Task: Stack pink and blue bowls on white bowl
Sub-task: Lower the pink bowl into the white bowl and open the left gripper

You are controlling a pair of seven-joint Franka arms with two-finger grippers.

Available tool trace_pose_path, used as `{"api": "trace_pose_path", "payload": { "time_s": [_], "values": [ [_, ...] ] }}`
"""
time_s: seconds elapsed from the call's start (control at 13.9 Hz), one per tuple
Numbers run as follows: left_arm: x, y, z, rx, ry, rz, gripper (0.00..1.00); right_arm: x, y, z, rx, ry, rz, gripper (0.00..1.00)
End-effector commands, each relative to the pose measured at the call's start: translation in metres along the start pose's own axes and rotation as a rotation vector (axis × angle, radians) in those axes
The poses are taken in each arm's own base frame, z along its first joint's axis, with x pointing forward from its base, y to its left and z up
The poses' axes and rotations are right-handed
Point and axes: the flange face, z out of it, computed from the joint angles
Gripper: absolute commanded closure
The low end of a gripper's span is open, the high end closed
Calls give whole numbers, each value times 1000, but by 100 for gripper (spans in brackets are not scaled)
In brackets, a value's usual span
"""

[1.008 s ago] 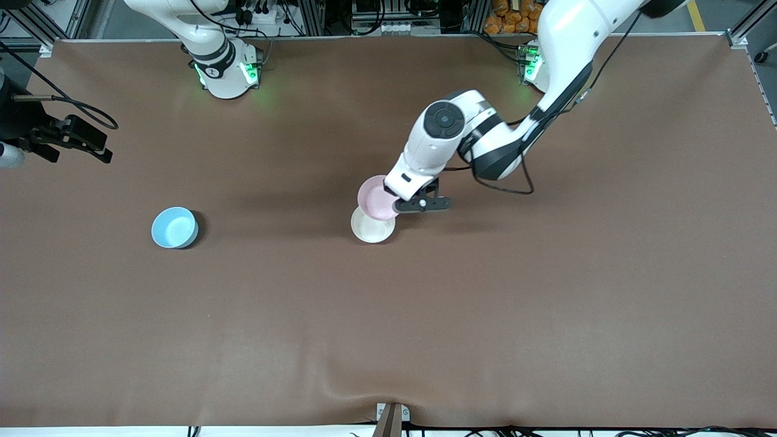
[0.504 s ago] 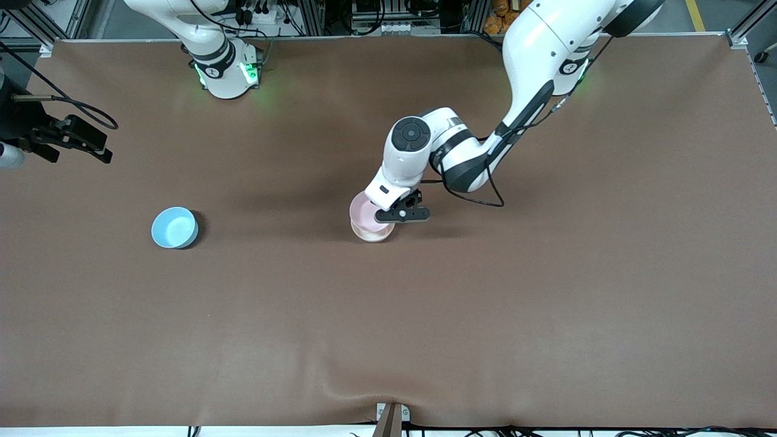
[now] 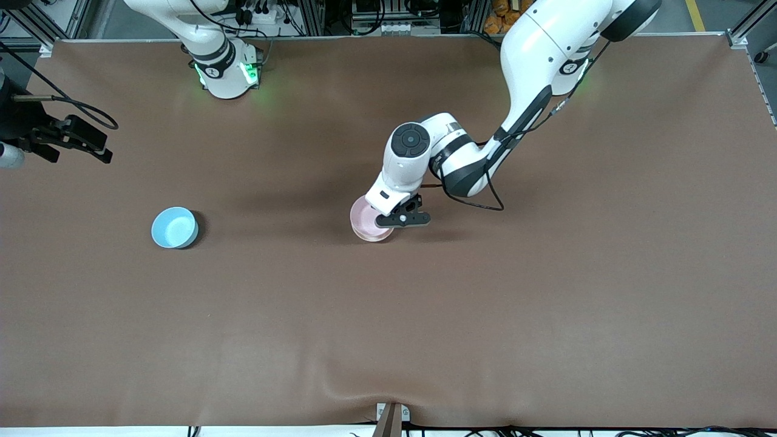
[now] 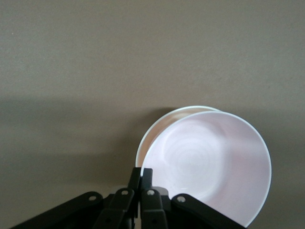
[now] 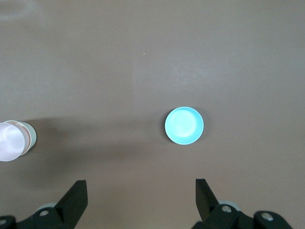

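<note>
- The pale pink round plastic bowl [image 3: 366, 218] faces mouth up near the middle of the brown table [image 3: 546, 303]; being round, it has no long axis, and its rim looks about level, though a slight tilt cannot be ruled out.
- It sits over the white round glossy bowl [image 4: 162, 124], of which only a thin crescent of rim shows past the pink rim in the left wrist view; whether the pink bowl has fully settled into it cannot be told.
- The left gripper [image 3: 394, 220] is closed on the pink bowl's rim, at the side toward the left arm's end of the table; in the left wrist view its black fingers [image 4: 141, 179] pinch together at the rim's edge, with the bowl's hollow spreading away from them.
- The light sky-blue round plastic bowl [image 3: 174, 227] stands alone, mouth up, toward the right arm's end of the table, well apart from the pink and white pair.
- The right gripper [image 5: 141, 195] waits high over the table with its fingers spread wide and nothing between them; the blue bowl [image 5: 184, 126] lies below it, clear of both fingers.
</note>
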Motion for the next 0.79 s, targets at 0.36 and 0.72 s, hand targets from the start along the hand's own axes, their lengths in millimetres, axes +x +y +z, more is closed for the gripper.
{"api": "trace_pose_path", "payload": {
  "time_s": [0.36, 0.72],
  "values": [
    [17, 4, -3, -14, 24, -22, 0, -1, 1, -1, -7, 4, 10, 0],
    [66, -45, -127, 78, 98, -97, 0, 4, 23, 5, -8, -7, 48, 0]
  ]
}}
